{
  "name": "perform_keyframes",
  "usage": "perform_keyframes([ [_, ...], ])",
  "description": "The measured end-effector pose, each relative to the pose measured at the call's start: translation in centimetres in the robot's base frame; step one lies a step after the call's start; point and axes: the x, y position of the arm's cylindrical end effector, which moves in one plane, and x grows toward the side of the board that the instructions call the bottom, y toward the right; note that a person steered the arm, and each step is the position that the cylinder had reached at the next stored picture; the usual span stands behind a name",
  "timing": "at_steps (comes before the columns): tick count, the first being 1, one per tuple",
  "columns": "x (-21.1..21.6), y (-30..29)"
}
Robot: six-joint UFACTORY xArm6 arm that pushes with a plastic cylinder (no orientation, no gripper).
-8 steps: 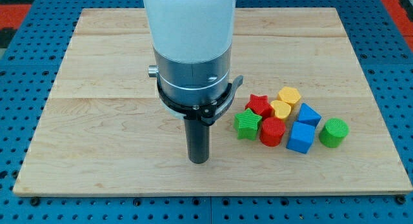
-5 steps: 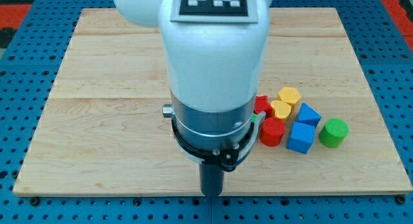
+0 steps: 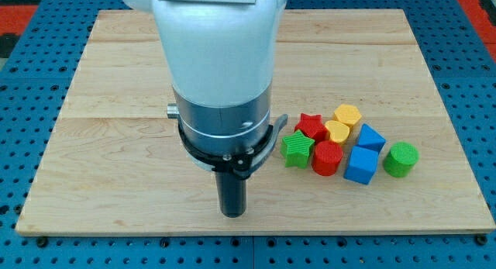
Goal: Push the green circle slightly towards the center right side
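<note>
green circle sits near the wooden board's right edge, unpushed; my tip, a bare rod without fingers, stands well apart, near the bottom edge.

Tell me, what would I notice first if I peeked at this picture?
First, the big white and silver arm filling the middle, with my tip touching the wooden board near the view's bottom. Then the bright bunch of blocks at the view's right, all to the right of my tip: a green star nearest it and the green circle farthest right.
</note>
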Motion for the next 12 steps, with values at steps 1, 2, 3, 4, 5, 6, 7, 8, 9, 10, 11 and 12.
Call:
perform_keyframes([
  [1,0.0,-1.3],
  [2,0.6,5.8],
  [3,0.7,6.8],
  [4,0.7,6.8],
  [5,0.7,6.7],
  [6,0.7,6.8],
  [7,2.6,6.3],
  [8,2.6,6.2],
  [9,2.6,9.8],
  [10,0.2,18.6],
  [11,-4.0,21.0],
  [12,-7.0,25.2],
])
